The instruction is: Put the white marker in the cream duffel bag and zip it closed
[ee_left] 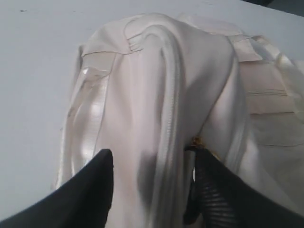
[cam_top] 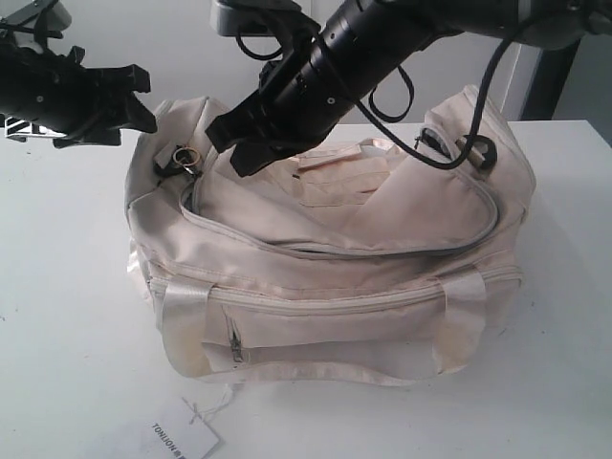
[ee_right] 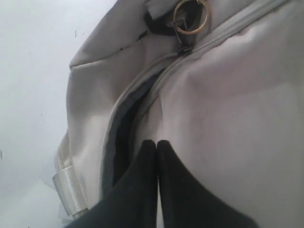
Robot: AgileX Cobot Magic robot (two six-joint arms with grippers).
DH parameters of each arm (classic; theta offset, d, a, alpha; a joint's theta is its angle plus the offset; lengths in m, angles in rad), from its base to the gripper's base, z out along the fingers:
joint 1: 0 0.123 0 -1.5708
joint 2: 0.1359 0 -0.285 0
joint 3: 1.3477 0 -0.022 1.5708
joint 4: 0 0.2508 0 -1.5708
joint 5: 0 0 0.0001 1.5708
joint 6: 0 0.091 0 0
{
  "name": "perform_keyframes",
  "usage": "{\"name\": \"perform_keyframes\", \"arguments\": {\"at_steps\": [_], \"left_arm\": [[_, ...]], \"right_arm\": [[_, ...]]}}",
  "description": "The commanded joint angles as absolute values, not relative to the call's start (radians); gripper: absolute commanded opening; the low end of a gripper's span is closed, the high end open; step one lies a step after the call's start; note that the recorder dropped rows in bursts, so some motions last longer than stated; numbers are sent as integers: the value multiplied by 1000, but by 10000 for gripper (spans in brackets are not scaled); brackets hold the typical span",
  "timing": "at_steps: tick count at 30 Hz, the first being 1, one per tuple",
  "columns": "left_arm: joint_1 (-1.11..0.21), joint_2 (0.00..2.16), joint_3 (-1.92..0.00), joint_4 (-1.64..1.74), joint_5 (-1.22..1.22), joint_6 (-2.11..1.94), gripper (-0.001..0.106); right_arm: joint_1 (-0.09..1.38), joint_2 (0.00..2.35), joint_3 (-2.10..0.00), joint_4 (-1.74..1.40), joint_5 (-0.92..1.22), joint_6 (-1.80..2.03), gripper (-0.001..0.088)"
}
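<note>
The cream duffel bag (cam_top: 335, 296) lies across the middle of the white table, its top zip gaping in a dark slit (ee_right: 121, 137) near the left end. A metal pull ring (cam_top: 185, 156) (ee_right: 191, 16) sits at that end of the zip. My right gripper (cam_top: 229, 153) (ee_right: 157, 142) is shut with nothing between its fingers, tips resting on the top flap just beside the slit. My left gripper (cam_top: 143, 100) (ee_left: 154, 154) stands open at the bag's left end (ee_left: 142, 95), its jaws straddling the fabric there. The white marker is out of view.
A white paper tag (cam_top: 182, 440) on a string lies on the table in front of the bag. The front pocket zip (cam_top: 235, 339) hangs on the bag's near side. Black cables (cam_top: 449, 158) loop over the bag's right end.
</note>
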State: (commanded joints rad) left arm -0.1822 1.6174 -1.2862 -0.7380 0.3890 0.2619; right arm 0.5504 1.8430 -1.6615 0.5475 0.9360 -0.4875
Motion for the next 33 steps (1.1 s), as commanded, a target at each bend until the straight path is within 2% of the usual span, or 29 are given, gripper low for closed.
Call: {"name": "perform_keyframes", "arguments": {"at_steps": [9, 11, 12, 15, 18, 19, 33], "left_arm": [[-182, 1707, -1286, -769, 382, 296, 563], [-182, 1709, -1286, -778, 385, 296, 528], [-182, 1709, -1286, -785, 387, 296, 489], [-182, 1702, -1286, -806, 391, 296, 281], [-182, 1686, -1286, -816, 384, 285, 32], [-182, 1680, -1286, -823, 382, 285, 2], [-152, 1652, -1286, -996, 476, 299, 0]], "right_arm": [[550, 1843, -1661, 546, 948, -487, 0], [550, 1843, -1661, 546, 948, -487, 0], [550, 1843, -1661, 546, 948, -487, 0], [550, 1843, -1661, 546, 948, -487, 0], [550, 1843, -1661, 546, 948, -487, 0], [550, 1843, -1661, 546, 946, -487, 0], [550, 1843, -1661, 546, 797, -378, 0]]}}
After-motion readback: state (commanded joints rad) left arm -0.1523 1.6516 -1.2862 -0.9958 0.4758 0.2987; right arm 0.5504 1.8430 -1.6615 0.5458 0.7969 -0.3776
